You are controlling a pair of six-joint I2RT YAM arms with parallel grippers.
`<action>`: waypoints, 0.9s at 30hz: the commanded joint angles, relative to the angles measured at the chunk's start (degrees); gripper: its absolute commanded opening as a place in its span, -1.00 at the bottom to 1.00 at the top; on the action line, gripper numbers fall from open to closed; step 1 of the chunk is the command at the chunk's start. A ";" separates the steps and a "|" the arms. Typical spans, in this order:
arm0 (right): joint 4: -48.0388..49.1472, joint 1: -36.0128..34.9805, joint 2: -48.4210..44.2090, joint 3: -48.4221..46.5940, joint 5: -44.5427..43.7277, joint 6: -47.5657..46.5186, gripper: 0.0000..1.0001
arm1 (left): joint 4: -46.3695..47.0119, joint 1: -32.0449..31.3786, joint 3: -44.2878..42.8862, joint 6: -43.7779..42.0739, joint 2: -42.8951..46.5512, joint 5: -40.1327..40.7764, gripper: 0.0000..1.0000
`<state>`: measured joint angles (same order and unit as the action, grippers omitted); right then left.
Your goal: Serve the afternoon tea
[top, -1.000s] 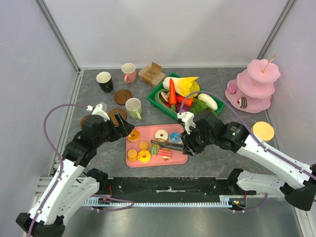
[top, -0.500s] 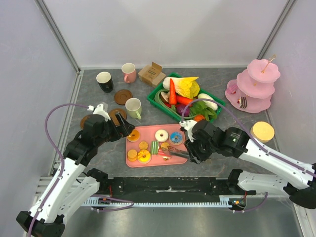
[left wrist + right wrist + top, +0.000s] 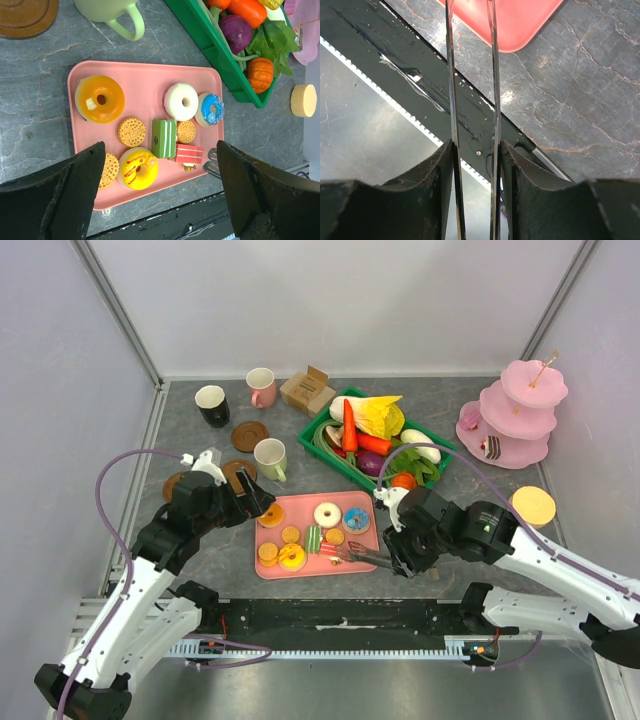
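Barely started, I reckon: sweets (image 3: 177, 101) on the near-edge tray (image 3: 145, 80) (one slice (image 3: 490, 447) on the stand (image 3: 525, 420)); right gripper (image 3: 475, 147) clamps tongs (image 3: 211, 165), left gripper (image 3: 252, 504) gapes.

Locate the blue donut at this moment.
In the top view, the blue donut lies at the right end of the pink tray, beside the white donut.

A box (image 3: 307, 390) is sitting at the back beside a green crate (image 3: 217, 55), which is holding a carrot (image 3: 349, 425), cabbage (image 3: 378, 415) and pumpkin (image 3: 260, 74). A pink tiered stand (image 3: 530, 452) is standing far right, with a yellow disc (image 3: 533, 505) lying near it.
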<state>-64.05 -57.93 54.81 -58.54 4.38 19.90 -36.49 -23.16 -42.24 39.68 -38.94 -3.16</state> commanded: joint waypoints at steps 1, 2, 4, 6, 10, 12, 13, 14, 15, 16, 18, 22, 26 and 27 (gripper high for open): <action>0.24 -0.34 0.30 -1.14 1.86 1.11 -0.05 | 2.83 0.13 0.58 1.28 -0.09 -1.24 0.95; 0.85 -0.34 0.56 -0.70 2.12 1.02 -0.04 | 2.83 0.22 0.58 1.36 -0.17 -1.24 0.95; 1.65 -0.34 1.35 -0.17 2.47 1.10 -0.04 | 2.83 0.22 0.49 1.10 -0.17 -1.32 0.96; 1.82 -0.34 2.32 -0.25 2.30 0.93 -0.03 | 2.83 0.22 0.40 1.01 0.00 -1.32 0.95; 3.32 -0.34 3.64 0.01 3.09 0.66 -0.01 | 2.83 0.22 0.58 0.84 -0.09 -1.15 0.95; 3.23 -0.34 4.25 0.10 3.09 0.75 -0.01 | 2.92 0.13 0.75 0.84 -0.26 -1.24 0.95; 3.23 -0.34 4.69 0.27 2.91 0.93 -0.01 | 3.00 0.13 0.75 0.84 -0.17 -1.24 0.95; 3.14 -0.34 4.87 0.36 2.48 1.28 0.00 | 3.09 0.22 0.84 0.84 -0.26 -1.24 0.96; 3.06 -0.34 5.13 0.36 2.39 1.54 0.00 | 3.09 0.13 0.76 0.84 -0.35 -1.32 0.95; 2.97 -0.34 5.22 0.36 2.04 1.81 0.00 | 3.09 0.13 0.84 0.84 -0.35 -1.41 0.96; 2.79 -0.34 5.57 0.45 1.33 2.42 0.00 | 3.27 0.13 0.84 0.75 -0.26 -1.32 0.95; 2.88 -0.34 6.45 0.36 -0.07 3.65 -0.03 | 3.44 0.22 0.84 0.66 -0.52 -1.50 0.95; 2.88 -0.34 7.50 0.27 -0.60 3.83 -0.10 | 3.44 0.22 0.75 0.48 -0.26 -1.59 0.96; 2.97 -0.34 7.60 0.19 -0.60 3.74 -0.15 | 3.44 0.13 0.84 0.48 -0.26 -1.59 0.95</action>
<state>-62.61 -57.93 61.80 -58.50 5.21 22.50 -35.40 -23.16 -41.78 39.66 -39.40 -3.60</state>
